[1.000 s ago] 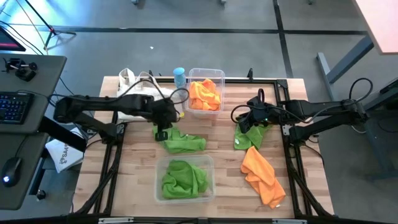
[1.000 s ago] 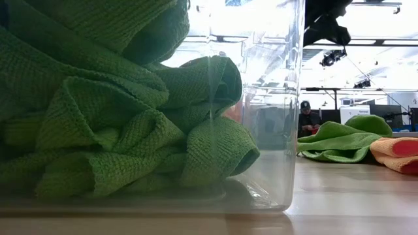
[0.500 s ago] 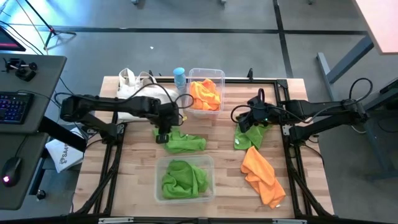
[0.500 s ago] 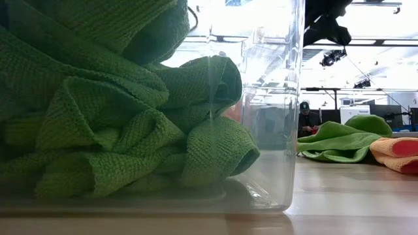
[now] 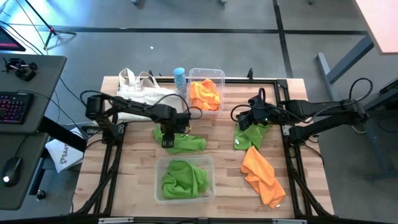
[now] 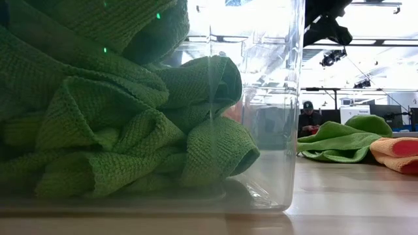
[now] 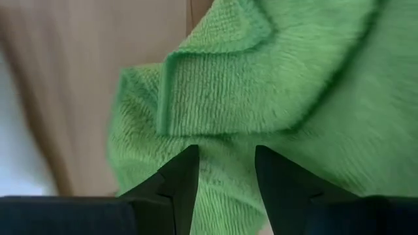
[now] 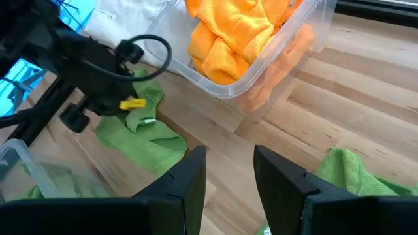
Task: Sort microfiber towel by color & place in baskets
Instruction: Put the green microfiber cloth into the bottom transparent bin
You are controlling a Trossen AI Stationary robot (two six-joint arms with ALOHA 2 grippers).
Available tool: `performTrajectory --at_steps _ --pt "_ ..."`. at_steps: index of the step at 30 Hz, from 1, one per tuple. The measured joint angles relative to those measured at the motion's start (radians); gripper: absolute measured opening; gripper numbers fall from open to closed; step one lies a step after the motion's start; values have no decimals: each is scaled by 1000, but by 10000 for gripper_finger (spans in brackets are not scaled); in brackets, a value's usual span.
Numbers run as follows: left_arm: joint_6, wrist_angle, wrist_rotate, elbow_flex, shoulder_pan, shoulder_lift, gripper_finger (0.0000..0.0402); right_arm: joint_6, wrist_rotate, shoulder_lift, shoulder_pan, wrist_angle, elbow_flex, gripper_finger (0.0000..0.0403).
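Wooden planks make up the table (image 5: 134,180), which carries everything else. Two dark arms reach over it from either side. Near the front edge sits a clear basket (image 5: 185,179) stuffed with green towels (image 5: 184,177); in the low view its see-through wall fills most of the picture, with the green folds pressed against it. At the back edge stands the second clear basket (image 5: 206,91), holding orange towels (image 5: 205,94). A white tote bag (image 5: 138,87) lies at the back left, with a light blue bottle (image 5: 180,76) between it and the orange basket.

Loose on the boards, an orange towel (image 5: 262,175) is spread toward the front right. A green towel (image 5: 185,142) lies crumpled in the middle, between the two baskets. Another green towel (image 5: 249,135) is bunched on the right, just behind the orange one.

The left gripper (image 5: 168,140) is down at the left end of the middle green towel; in its wrist view the fingers stand apart with the green cloth lying between and beyond them, nothing pinched. The right gripper (image 5: 247,123) hangs over the right green towel with its fingers parted and empty in its wrist view.

A person (image 6: 307,119) shows far off in the room behind.
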Motion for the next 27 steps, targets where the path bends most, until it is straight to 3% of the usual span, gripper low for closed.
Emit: performTrajectory --at_steps 7,13,15,19,27 --pt "-14 43 -19 4 0 98 131 -40 -1 0 0 -1 0 122" --pt "-31 59 -21 5 4 101 19 -105 -10 0 0 -2 0 122" --pt "-57 59 -18 1 8 81 11 -122 -23 0 0 -4 0 122" --pt "-117 8 -23 -2 8 -11 3 -156 -41 0 0 -10 0 122" --pt "-303 -39 -21 0 -27 -330 1 -234 -76 0 0 -25 0 122"
